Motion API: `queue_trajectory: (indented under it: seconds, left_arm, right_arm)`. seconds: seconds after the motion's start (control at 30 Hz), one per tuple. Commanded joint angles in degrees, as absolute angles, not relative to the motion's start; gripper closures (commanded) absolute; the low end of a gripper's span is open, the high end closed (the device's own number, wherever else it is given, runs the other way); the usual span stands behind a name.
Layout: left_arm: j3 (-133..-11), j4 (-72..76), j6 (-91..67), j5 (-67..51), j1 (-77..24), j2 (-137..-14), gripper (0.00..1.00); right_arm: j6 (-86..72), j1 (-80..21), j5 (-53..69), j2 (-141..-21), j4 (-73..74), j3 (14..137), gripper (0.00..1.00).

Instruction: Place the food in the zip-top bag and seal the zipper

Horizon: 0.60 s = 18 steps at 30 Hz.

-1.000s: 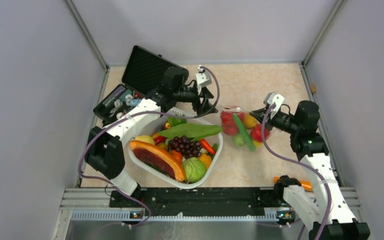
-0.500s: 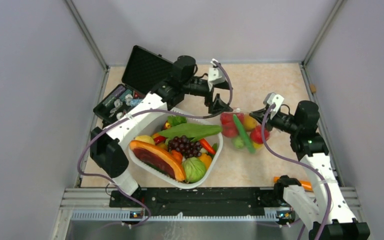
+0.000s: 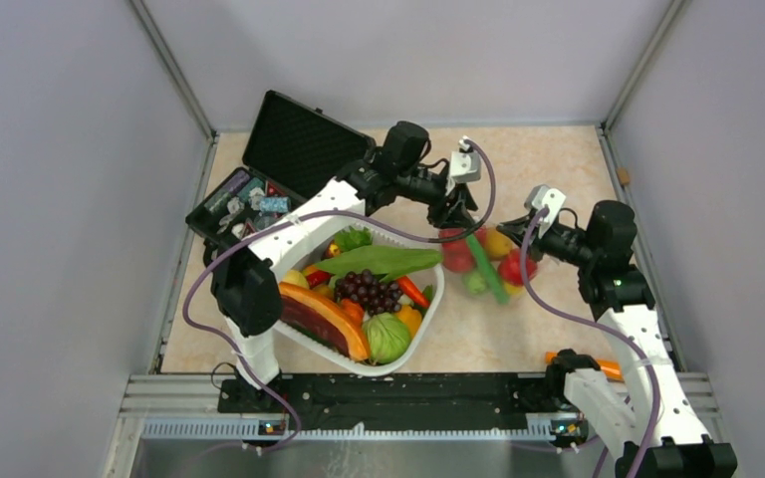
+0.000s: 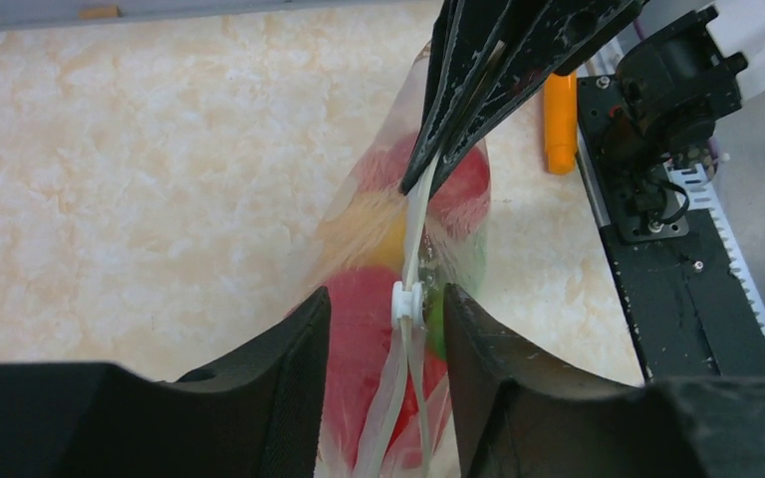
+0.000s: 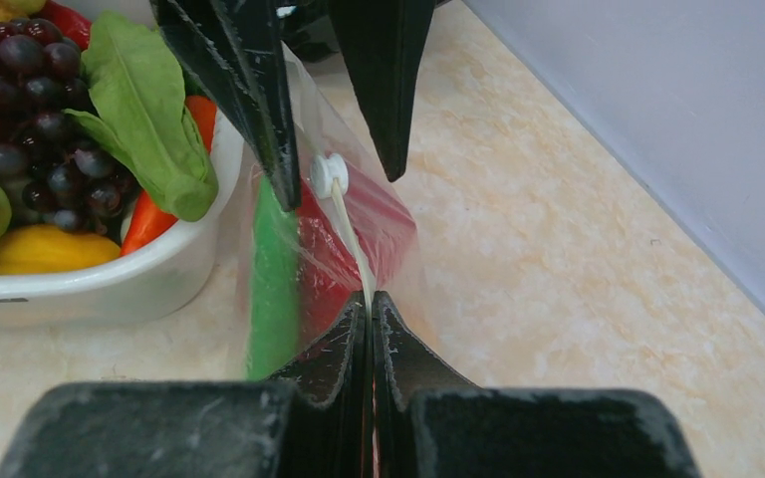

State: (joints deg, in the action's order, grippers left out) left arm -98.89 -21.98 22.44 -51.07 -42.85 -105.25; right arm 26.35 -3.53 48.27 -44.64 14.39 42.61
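Clear zip-top bag [image 3: 488,254] w/ food [image 3: 456,257] inside held up by its zipper above bench [image 3: 548,159], btwn white basket [image 3: 436,294] & R arm. R hand [image 5: 371,299] clamped tight on one end of zipper [image 4: 415,234]. L hand [image 4: 386,299] jaws apart, straddling white slider [image 4: 405,301], not touching it.

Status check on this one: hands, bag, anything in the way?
Left hand open, astride slider. Right hand shut on zipper end. Food inside zip-top bag. No obstruction along zipper.
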Motion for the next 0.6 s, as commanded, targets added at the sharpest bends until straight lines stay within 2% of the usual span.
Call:
queue_trajectory:
  seconds: [0.0,0.1,0.2,0.27,0.3,0.57]
  left_arm:
    - [-101.8,-24.0,24.1,-49.7,-43.2,-104.9,0.60]
    - [-101.7,-24.3,24.5,-49.3,-43.4,-104.9,0.73]
    - [-101.8,-24.3,24.6,-49.2,-43.4,-104.9,0.90]
    - [-101.7,-24.3,24.7,-49.0,-43.4,-104.7,0.95]
    - [-101.6,-24.3,24.8,-48.9,-43.4,-104.6,1.00]
    - [-99.3,-23.3,24.8,-45.3,-43.0,-102.8,1.00]
  right_arm:
    - [27.3,-3.3,49.8,-43.4,11.4,43.3,1.00]
    - [27.3,-3.3,49.9,-43.5,11.3,43.3,1.00]
    - [27.5,-3.3,49.7,-43.5,11.4,43.3,1.00]
    - [27.6,-3.3,49.6,-43.5,11.6,43.4,1.00]
    - [27.7,-3.3,49.6,-43.6,11.9,43.5,1.00]
    - [30.3,-3.3,48.4,-44.7,16.2,45.1,1.00]
